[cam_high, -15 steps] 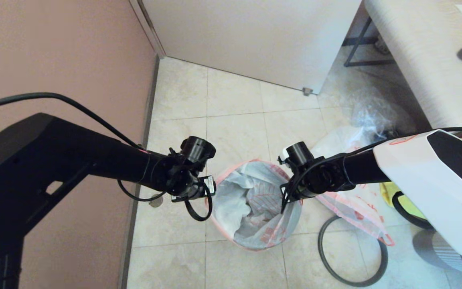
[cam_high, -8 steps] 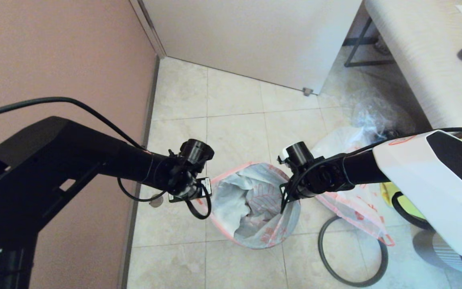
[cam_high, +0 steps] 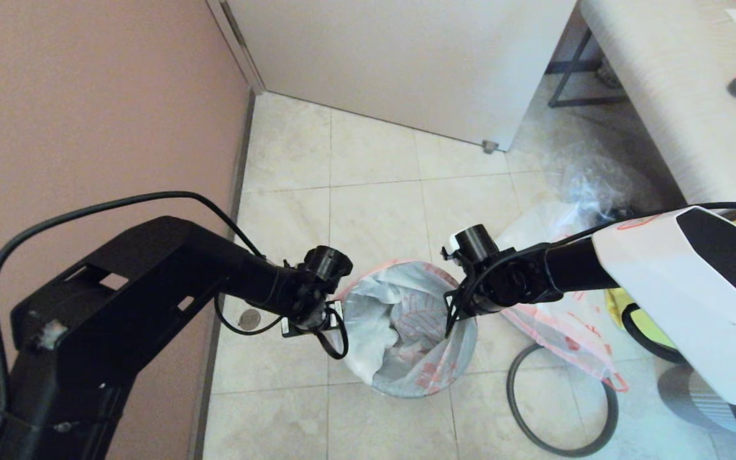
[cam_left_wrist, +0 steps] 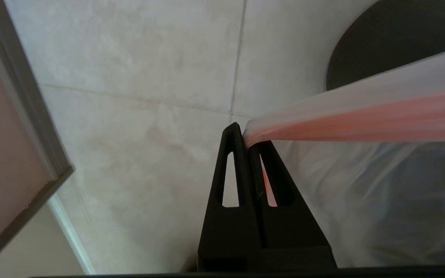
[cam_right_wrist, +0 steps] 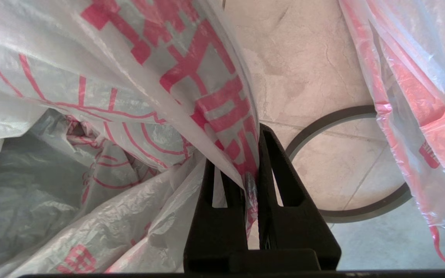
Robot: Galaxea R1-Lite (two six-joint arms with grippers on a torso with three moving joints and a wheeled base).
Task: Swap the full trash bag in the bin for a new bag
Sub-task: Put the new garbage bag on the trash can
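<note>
Two grippers, one bag | new bag (cam_high: 406, 332) lined the bin (cam_left_wrist: 384, 42), lower centre of head view | my left gripper (cam_left_wrist: 247, 133) clamped its pink rim (cam_left_wrist: 361, 123) | my right gripper (cam_right_wrist: 247, 170) clamped the opposite edge | hoop (cam_high: 563, 399) on floor, lower right

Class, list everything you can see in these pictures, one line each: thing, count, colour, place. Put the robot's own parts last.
new bag: one, white with pink-red band and red print, lining the bin on the floor
bin: one, black, under the new bag
full trash bag: one, white with pink-red band, on the floor right of the bin
hoop: one, dark grey, flat on the floor
clear bag: one, by the bench
yellow bag: one, far right
left gripper: black, shut on the new bag's rim band
right gripper: black, shut on the new bag's opposite edge
</note>
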